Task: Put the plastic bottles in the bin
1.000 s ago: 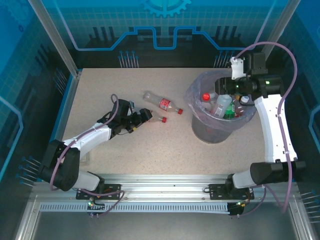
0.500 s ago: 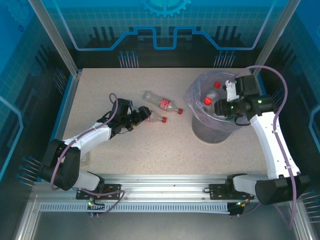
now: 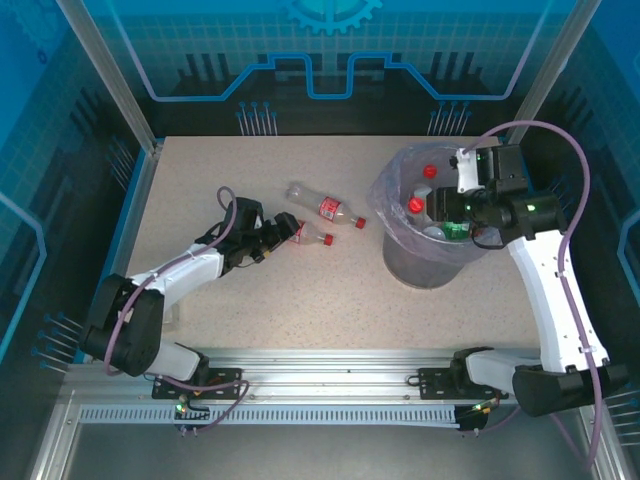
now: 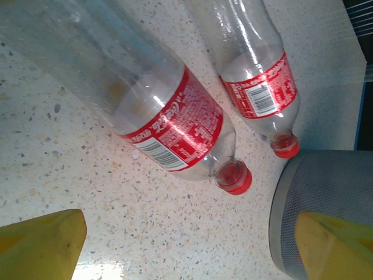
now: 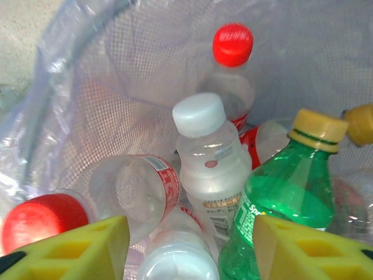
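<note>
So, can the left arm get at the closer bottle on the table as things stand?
Probably yes: the left gripper is open right at the closer bottle, with nothing lying between them.

The nearer bottle [image 4: 163, 116], straight ahead of the left end effector [image 4: 186, 248], carries a red label with white Coca-Cola script and a barcode. The farther bottle [image 4: 256, 81] beyond it has a red label with a barcode and print too small to read. Just ahead of the right end effector [image 5: 192, 251], by its right finger, the green bottle [image 5: 285, 192] shows the letters "Sp". The white-capped bottle [image 5: 210, 169] bears unreadable fine print.
</note>
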Motion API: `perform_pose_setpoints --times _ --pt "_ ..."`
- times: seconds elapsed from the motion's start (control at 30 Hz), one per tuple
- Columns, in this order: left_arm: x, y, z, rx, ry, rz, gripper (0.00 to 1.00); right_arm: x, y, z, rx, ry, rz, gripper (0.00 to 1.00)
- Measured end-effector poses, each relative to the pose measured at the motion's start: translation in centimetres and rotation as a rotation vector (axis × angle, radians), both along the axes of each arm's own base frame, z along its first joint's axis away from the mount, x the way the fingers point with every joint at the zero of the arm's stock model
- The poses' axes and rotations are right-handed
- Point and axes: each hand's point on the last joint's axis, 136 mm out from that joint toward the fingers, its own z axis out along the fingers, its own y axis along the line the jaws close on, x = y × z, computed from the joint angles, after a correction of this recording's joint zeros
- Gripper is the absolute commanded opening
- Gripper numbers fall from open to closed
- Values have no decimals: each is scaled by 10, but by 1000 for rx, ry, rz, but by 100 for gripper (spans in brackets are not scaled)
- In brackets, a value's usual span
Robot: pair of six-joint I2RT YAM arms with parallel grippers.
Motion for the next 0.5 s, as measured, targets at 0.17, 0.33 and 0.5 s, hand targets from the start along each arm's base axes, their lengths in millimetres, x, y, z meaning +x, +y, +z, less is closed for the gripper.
perform_pose_setpoints --times 0.17,0.33,0.5 --pt "8 8 -10 23 35 76 99 -9 0 15 20 -48 6 64" --pt "26 10 -10 5 72 163 99 -17 2 23 37 -79 19 66" --pt "41 5 -19 -7 141 220 99 -17 2 23 39 -76 21 67"
